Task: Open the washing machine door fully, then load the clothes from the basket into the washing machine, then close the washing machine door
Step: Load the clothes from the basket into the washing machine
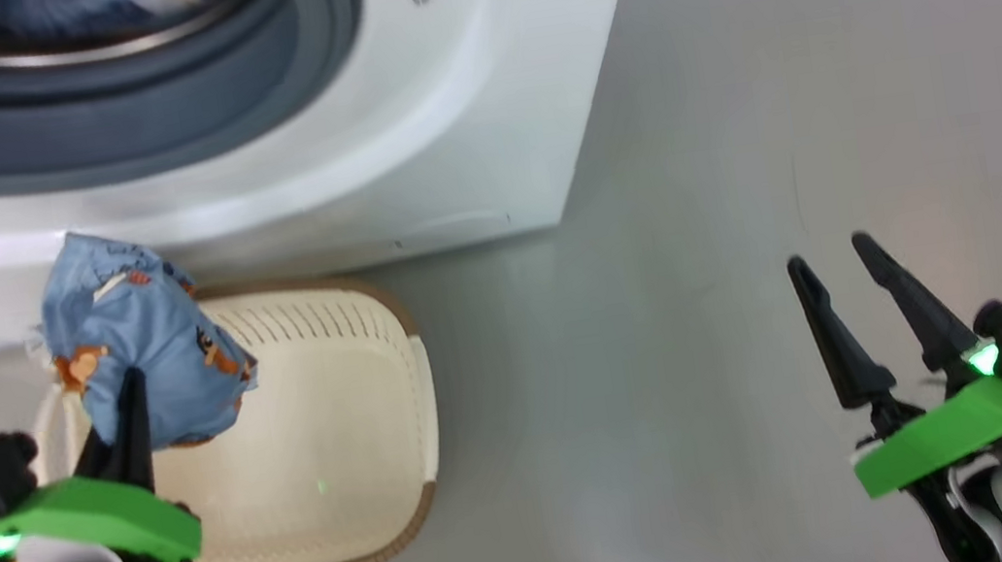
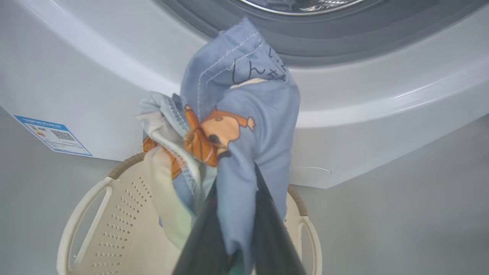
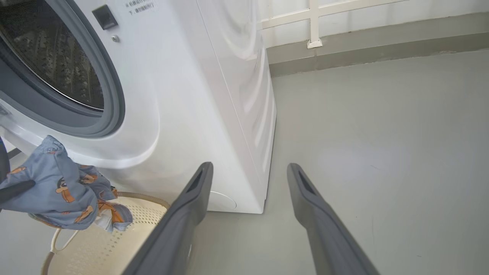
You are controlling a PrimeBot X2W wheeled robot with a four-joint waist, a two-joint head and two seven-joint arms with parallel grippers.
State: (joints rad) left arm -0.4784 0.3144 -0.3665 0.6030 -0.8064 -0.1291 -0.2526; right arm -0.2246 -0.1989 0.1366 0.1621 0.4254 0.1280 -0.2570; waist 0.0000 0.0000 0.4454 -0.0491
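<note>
Blue printed cloth, one bundle of the clothes [image 1: 139,322], hangs pinched in the left hand [image 1: 127,392], whose fingers are almost closed on a fold of it. The bundle is lifted above the basket [image 1: 416,371], just in front of the washing machine [image 1: 441,133] and below its grey gasket [image 1: 144,115]. Off to the side, the right hand [image 1: 827,255] hovers wide open over the floor [image 1: 667,346], holding nothing. Loading looks to be the step in hand, since the drum mouth [image 3: 53,61] stands uncovered. Next, the bundle likely needs raising and carrying forward over the gasket lip, deep enough that no trailing edge catches, before letting go
</note>
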